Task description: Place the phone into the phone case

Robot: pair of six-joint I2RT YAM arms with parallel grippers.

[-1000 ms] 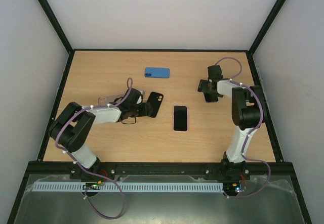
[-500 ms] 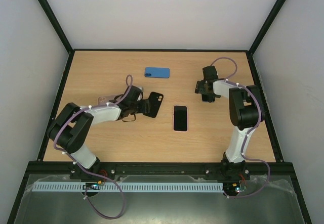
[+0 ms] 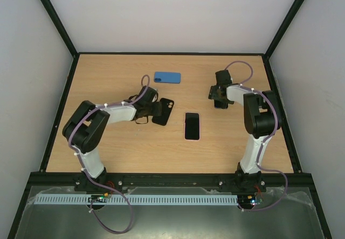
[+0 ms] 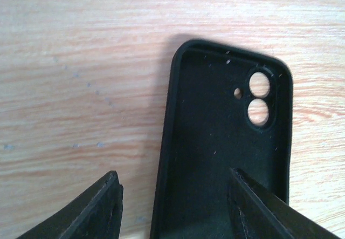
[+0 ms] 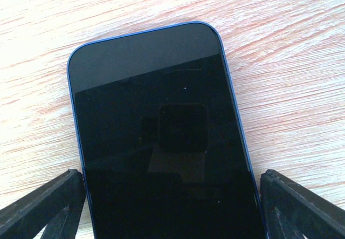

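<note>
A black phone case (image 4: 226, 158) lies inside-up on the wooden table, camera holes at its far end; it also shows in the top view as the black case (image 3: 163, 111). My left gripper (image 4: 173, 173) is open and straddles the case's left wall, one finger (image 4: 97, 206) over the table and the other finger (image 4: 253, 206) inside the case. A dark phone with a blue rim (image 5: 161, 142) lies flat, screen up. My right gripper (image 5: 172, 177) is open around it, with its fingertips right beside the two long edges. In the top view the right gripper (image 3: 220, 100) covers most of that phone.
A second phone with a pink rim (image 3: 192, 126) lies at mid-table. A blue case or phone (image 3: 167, 77) lies farther back. Black frame posts and white walls close in the table (image 3: 108, 147) on three sides.
The left arm has reached a little farther back over the black case, and its jaws have narrowed. The right gripper shifted slightly left over the phone and its jaws have drawn in.
</note>
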